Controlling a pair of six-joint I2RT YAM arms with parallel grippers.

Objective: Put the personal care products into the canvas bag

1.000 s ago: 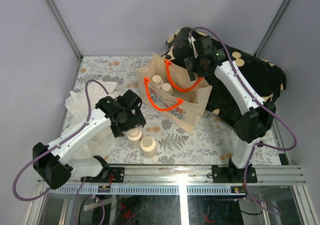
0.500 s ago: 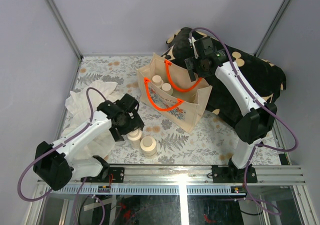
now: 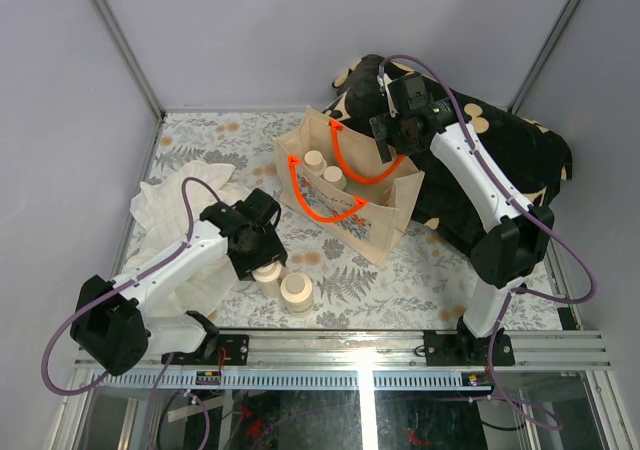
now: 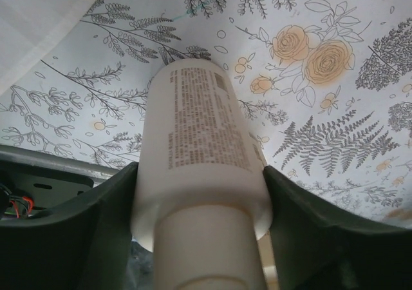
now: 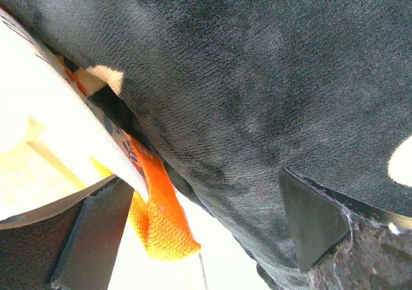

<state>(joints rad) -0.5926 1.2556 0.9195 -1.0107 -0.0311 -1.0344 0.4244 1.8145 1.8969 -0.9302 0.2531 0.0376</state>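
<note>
The canvas bag (image 3: 385,210) stands upright mid-table with orange handles (image 3: 322,210); two cream-capped bottles (image 3: 314,160) stand inside it. Two more bottles stand on the table in front: one (image 3: 268,271) under my left gripper (image 3: 262,254), one (image 3: 296,292) free beside it. In the left wrist view my gripper (image 4: 199,174) is shut on that bottle (image 4: 199,122), fingers pressing both sides below the cap. My right gripper (image 3: 390,142) is open at the bag's far rim; in its wrist view (image 5: 203,180) the orange handle (image 5: 161,219) hangs by the left finger.
A black cloth with tan marks (image 3: 500,160) is heaped at the back right, right behind the bag, and fills the right wrist view (image 5: 257,77). A thin white cloth (image 3: 165,205) lies at the left. The tablecloth has a floral print (image 4: 322,58).
My left gripper has moved down onto the left bottle on the table and closed on it. The right arm has not moved.
</note>
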